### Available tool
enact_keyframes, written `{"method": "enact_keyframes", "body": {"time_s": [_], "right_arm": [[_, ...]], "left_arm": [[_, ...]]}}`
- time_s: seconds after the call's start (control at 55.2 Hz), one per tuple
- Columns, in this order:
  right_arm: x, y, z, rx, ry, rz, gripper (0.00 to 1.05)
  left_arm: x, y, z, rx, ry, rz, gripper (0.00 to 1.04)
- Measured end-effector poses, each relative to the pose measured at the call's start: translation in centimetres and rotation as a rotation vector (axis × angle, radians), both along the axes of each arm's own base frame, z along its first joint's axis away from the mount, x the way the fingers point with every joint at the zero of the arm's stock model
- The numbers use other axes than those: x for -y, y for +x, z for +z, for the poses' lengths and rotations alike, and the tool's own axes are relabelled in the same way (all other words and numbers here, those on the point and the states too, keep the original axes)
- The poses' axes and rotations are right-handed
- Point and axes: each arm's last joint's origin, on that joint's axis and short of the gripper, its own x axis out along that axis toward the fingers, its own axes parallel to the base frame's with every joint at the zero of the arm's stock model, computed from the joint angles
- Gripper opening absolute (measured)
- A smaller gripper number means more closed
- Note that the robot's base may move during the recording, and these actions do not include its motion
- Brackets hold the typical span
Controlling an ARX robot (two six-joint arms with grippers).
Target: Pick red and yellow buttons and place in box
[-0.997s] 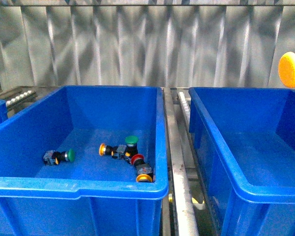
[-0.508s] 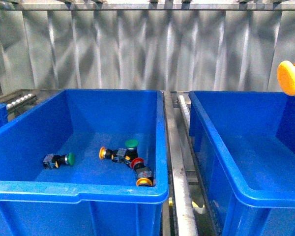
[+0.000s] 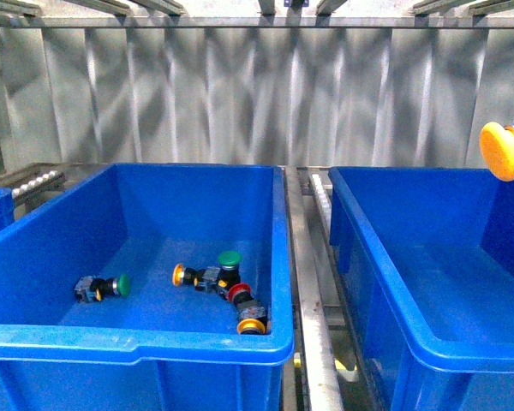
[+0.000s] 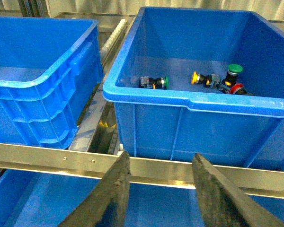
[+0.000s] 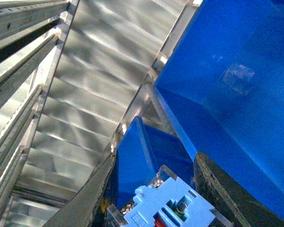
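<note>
Yellow domed push-button (image 3: 501, 151) clamped in right gripper (image 5: 154, 198) above right-hand deep blue plastic bin (image 3: 385, 257); left gripper (image 4: 161, 189) open, empty; risk: release beyond far rim.

- big yellow button (image 3: 499, 151) hangs up in the air over the right blue box's (image 3: 411, 295) far corner
- red button (image 3: 238, 294) plus two yellow-capped ones (image 3: 251, 326) (image 3: 179, 274) lie sideways in the left bin (image 3: 146, 338)
</note>
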Motion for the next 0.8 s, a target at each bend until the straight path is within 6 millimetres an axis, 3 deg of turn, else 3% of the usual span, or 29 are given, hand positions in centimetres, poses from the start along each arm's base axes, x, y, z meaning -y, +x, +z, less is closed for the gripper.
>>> {"method": "enact_keyframes", "body": {"time_s": [0.308, 0.798], "right_arm": [[-0.2, 0.2, 0.0, 0.003, -0.032, -0.016, 0.41], [2.2, 0.8, -0.3, -0.009, -0.041, -0.09, 0.41]], "left_arm": [[0.0, 0.0, 0.0, 0.0, 0.002, 0.0, 0.99], [0.0, 0.0, 0.0, 0.0, 0.002, 0.002, 0.97]]}}
